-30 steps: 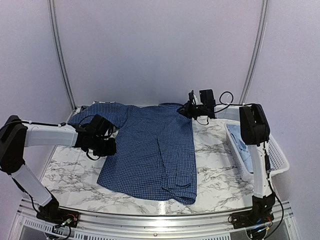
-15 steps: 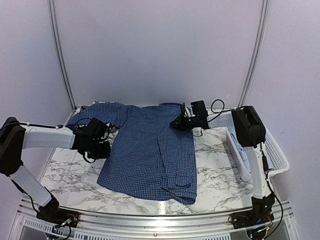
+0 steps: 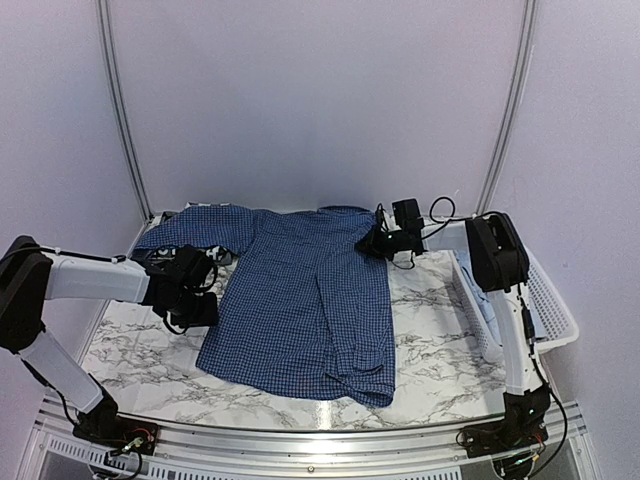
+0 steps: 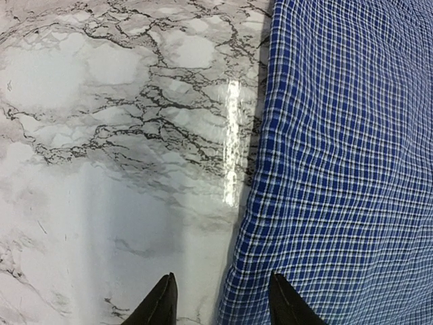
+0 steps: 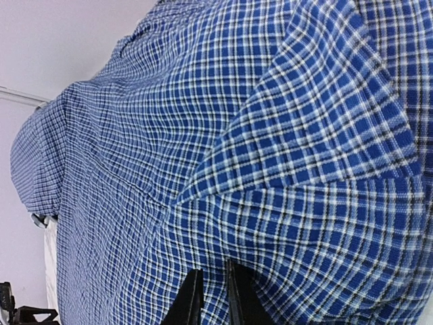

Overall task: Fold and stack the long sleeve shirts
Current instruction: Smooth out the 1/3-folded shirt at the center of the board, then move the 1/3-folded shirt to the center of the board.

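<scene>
1. Your blue checked shirt (image 3: 300, 300) lies spread out on the marble surface (image 3: 130, 345), with its collar at the far side.
2. Your left pincer (image 4: 220, 305) is apart. One tip is over the surface and one is over the shirt's edge.
3. Your right pincer (image 5: 213, 298) is slightly open on the shirt's cloth near the collar.
</scene>
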Available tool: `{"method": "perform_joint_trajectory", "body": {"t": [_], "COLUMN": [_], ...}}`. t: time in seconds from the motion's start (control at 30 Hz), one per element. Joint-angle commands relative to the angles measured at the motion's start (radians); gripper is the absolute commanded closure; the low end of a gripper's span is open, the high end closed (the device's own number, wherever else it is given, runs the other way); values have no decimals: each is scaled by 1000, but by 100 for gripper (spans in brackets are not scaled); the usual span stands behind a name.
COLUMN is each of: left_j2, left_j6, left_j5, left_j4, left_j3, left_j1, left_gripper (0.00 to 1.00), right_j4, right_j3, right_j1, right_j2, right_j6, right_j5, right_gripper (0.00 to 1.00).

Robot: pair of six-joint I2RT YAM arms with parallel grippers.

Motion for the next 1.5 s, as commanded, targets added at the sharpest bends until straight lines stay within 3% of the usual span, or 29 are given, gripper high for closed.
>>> {"method": "perform_joint_trajectory", "body": {"t": [0.0, 0.23, 0.37, 0.63, 0.8, 0.97, 1.2, 1.47], "left_j2": [-34, -40, -34, -14, 14, 42, 65, 111], "left_j6": [-11, -26, -50, -76, -105, -148, -235, -321], "left_j5": [12, 25, 22, 7, 17, 24, 31, 27], "left_j4": [-31, -31, -27, -22, -22, -22, -21, -21], "left_j3": [-42, -78, -90, -88, -80, -58, -4, 63], "left_j1": [4, -5, -17, -62, -107, -160, -251, -357], "left_gripper": [52, 51, 52, 68, 83, 94, 97, 98], "right_j4": [-126, -183, -122, 31, 46, 6, -62, -154], "right_j3": [66, 25, -98, -334, -414, -431, -435, -366], "right_j1": [2, 39, 70, 91, 88, 54, -47, -72], "right_j2": [-17, -130, -201, -244, -259, -267, -281, -282], "right_j6": [-76, -130, -98, -43, -60, -103, -157, -228], "right_j5": [64, 67, 44, 33, 70, 136, 167, 220], "right_gripper": [85, 82, 81, 82, 83, 85, 85, 85]}}
